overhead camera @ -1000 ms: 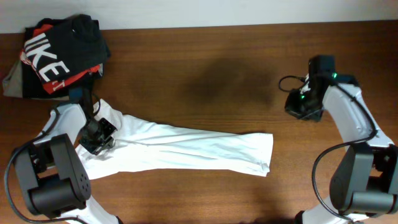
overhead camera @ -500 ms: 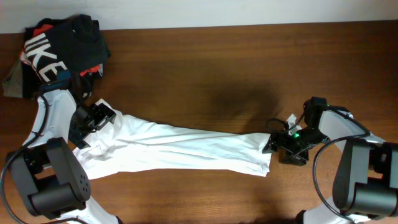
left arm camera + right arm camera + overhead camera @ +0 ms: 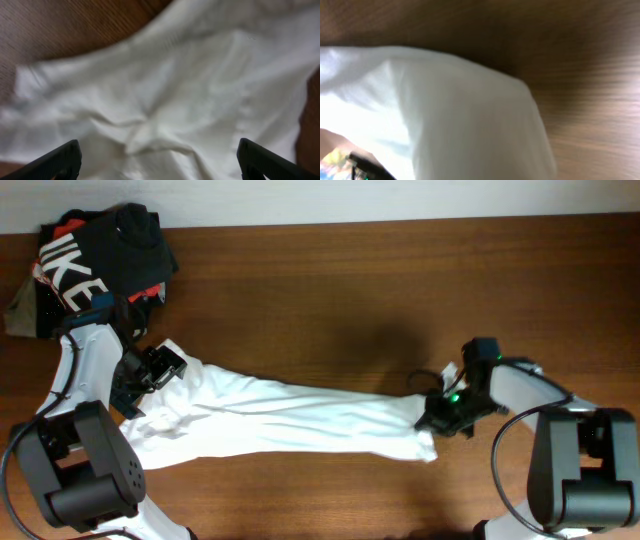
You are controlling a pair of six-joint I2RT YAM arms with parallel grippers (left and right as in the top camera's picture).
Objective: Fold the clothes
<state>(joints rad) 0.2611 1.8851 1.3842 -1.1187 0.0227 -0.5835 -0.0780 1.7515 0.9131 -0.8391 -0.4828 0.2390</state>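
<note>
The clothes [image 3: 290, 420], a white T-shirt folded into a long band, lie across the front of the wooden table [image 3: 330, 300]. My left gripper [image 3: 148, 378] hovers over the shirt's left end. In the left wrist view it is open [image 3: 160, 162], its two black fingertips [image 3: 60, 160] wide apart above rumpled white fabric [image 3: 165, 90] and nothing between them. My right gripper [image 3: 432, 415] sits at the shirt's right end, shut on the middle of the edge. In the right wrist view white cloth [image 3: 445, 110] fills the lower left of the picture and hides most of the fingers.
A black shirt with white letters and red [image 3: 95, 255] is heaped at the back left corner, on top of a grey-olive garment [image 3: 20, 310]. Both arm bases stand at the front corners. A pale wall runs along the table's far edge.
My right gripper came from the back right down to the shirt's right end and shut there. My left gripper let go of the left end, opened wide and drew slightly back.
</note>
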